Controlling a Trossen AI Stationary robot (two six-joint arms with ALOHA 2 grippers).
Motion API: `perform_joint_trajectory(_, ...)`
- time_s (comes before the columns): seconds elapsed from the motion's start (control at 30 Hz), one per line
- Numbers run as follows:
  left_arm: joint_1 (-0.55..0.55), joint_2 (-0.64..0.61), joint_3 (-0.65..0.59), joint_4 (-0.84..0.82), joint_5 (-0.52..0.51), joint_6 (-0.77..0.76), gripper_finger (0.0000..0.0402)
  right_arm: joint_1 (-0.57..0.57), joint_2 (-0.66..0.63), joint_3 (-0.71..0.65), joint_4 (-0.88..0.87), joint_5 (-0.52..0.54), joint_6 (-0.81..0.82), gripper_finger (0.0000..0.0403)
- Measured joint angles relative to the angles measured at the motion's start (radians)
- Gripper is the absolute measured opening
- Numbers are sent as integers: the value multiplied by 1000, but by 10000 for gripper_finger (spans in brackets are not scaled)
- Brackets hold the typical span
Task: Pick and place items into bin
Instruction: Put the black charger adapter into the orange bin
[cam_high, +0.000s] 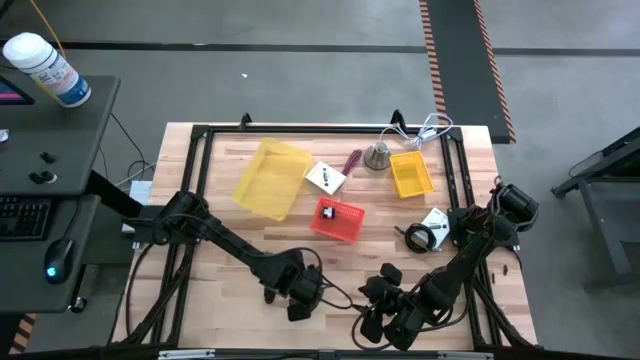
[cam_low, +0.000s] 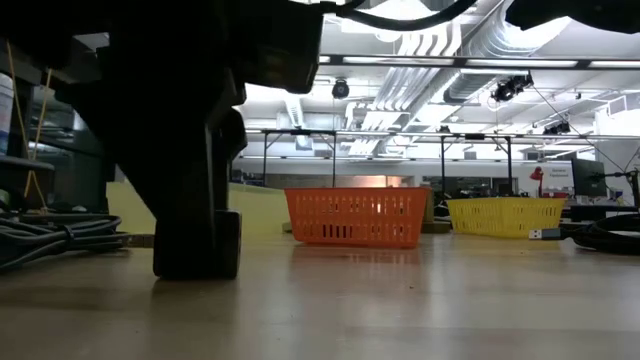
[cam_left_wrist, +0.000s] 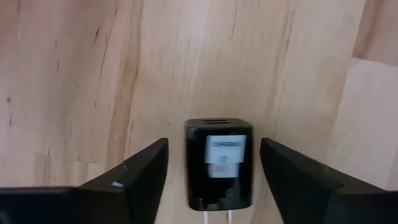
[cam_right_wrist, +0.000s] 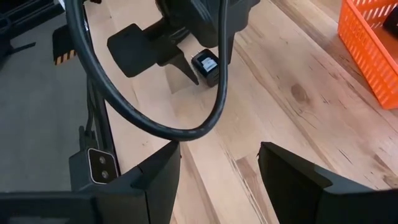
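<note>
Butcher-block wooden table (cam_high: 240, 290) framed by black rails, set on a grey workshop floor; the low view looks past it to a lit room with ceiling ducts and pipework. At the table's near edge the left gripper (cam_left_wrist: 214, 171) stands low over a small black USB wall charger (cam_left_wrist: 219, 163), its two dark fingers (cam_left_wrist: 140, 174) parted and flanking the charger on either side with wood visible in each gap, so nothing is grasped yet. This straddling pose suggests a pick in preparation: the charger lies flat with its label up and prongs toward the wrist, and the jaws would need only to close.

The right gripper (cam_right_wrist: 219, 171) hovers just beside, fingers spread and empty, apparently waiting; its camera sees the same charger (cam_right_wrist: 206, 64) beneath the left arm's fingers, with a black cable loop crossing in front.

Candidate bins lie well apart from the charger, toward the table's far side: an orange mesh basket (cam_high: 337, 219) nearest, a large yellow bin (cam_high: 270, 178) to its left, and a small yellow basket (cam_high: 410, 173) to its right. Other items remain on the wood: a white card (cam_high: 325, 177), a maroon-handled tool (cam_high: 351, 161), a coiled black cable (cam_high: 418, 237) and a white box (cam_high: 436, 222). A silver bell-shaped object (cam_high: 377, 155) stands between the tool and the small yellow basket.
</note>
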Motion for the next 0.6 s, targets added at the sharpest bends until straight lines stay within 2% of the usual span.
perform_joint_trajectory(0.3,2,-2,1,0,3,0,109,0,0,0,-2,0,0,206)
perform_joint_trajectory(0.6,3,-9,9,-11,-2,8,111,0,0,0,-14,0,-3,206)
